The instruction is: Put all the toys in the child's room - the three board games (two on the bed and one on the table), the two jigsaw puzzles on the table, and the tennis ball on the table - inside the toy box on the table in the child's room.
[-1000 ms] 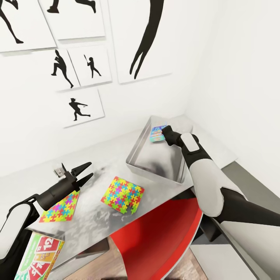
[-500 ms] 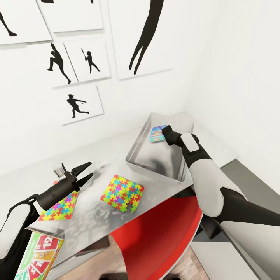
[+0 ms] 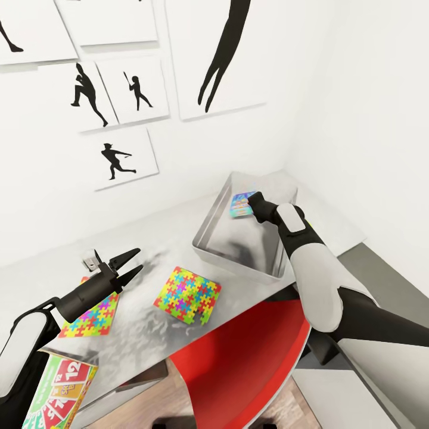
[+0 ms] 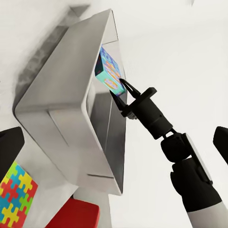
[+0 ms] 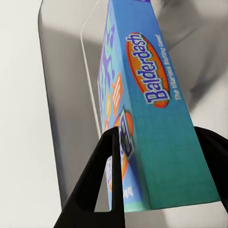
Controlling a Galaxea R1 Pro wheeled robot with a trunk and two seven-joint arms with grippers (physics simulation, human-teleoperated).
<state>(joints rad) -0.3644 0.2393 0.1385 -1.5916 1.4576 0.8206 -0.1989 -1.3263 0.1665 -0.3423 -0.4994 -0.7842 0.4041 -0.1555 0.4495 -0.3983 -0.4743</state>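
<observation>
The right gripper [image 3: 252, 205] has its two dark fingers [image 5: 102, 185] clamped on the broad faces of the Balderdash board game [image 3: 241, 205], which hangs on edge over the far end of the metal toy box [image 3: 210, 229] at the right end of the table [image 3: 137, 330]. To do this step well, I would lower the game until its bottom edge is well inside the walls, then part the fingers and lift straight out so nothing drags against the rim. The left gripper [image 3: 128, 266] hovers with its jaws apart just above the flat jigsaw puzzle [image 3: 91, 317] at the left of the table; a second jigsaw puzzle box [image 3: 187, 296] lies in the middle, near the red chair [image 3: 238, 369]. Another board game [image 3: 59, 390] sits at the near left.
</observation>
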